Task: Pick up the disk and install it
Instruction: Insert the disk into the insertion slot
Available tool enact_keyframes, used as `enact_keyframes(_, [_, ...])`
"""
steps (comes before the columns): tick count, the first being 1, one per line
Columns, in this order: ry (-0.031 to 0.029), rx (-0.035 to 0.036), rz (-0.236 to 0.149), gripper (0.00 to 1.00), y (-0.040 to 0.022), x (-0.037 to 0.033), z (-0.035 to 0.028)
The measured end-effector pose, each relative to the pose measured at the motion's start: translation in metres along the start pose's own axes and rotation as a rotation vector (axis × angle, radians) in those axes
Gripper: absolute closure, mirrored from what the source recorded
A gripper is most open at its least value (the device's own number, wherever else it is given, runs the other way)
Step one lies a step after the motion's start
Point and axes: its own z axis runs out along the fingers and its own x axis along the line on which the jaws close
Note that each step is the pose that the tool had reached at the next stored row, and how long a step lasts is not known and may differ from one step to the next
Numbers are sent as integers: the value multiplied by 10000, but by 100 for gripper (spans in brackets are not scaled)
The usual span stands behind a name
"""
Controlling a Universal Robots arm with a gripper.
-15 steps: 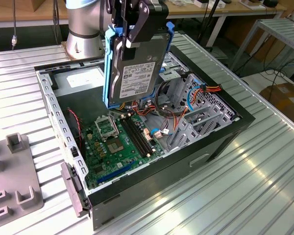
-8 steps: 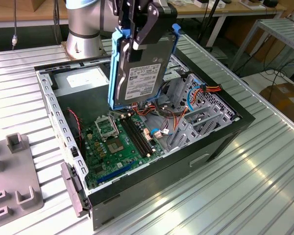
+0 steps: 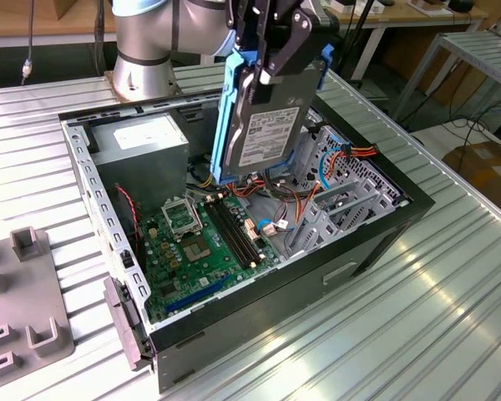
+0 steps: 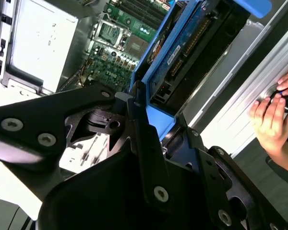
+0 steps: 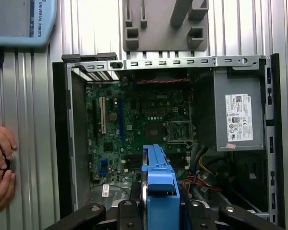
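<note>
One hand [image 3: 265, 75] is clamped on the disk [image 3: 267, 138], held on edge above the open computer case [image 3: 376, 246]. Its long axis hangs downward from the hand, with the drive cage [image 3: 338, 205] toward the exterior view's right.

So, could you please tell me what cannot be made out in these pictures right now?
Exterior view: the disk, clamped in the tool, hides the part of the case behind it; the top edge cuts off the arm.
First wrist view: the disk is edge-on, so its label is turned away.
Both wrist views: the picture edge cuts a person's hands; what they hold is unclear.
</note>
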Motion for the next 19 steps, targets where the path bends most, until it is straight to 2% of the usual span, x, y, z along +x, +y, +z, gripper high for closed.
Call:
enact_keyframes(3, [13, 0, 0, 63, -86, 7, 6])
enact_keyframes(7, [28, 1, 0, 63, -159, 26, 15])
enact_keyframes(10, [57, 2, 1, 63, -169, 50, 18])
enact_keyframes(16, [58, 3, -1, 63, -173, 124, 18])
enact_keyframes(19, [68, 3, -1, 63, -179, 237, 19])
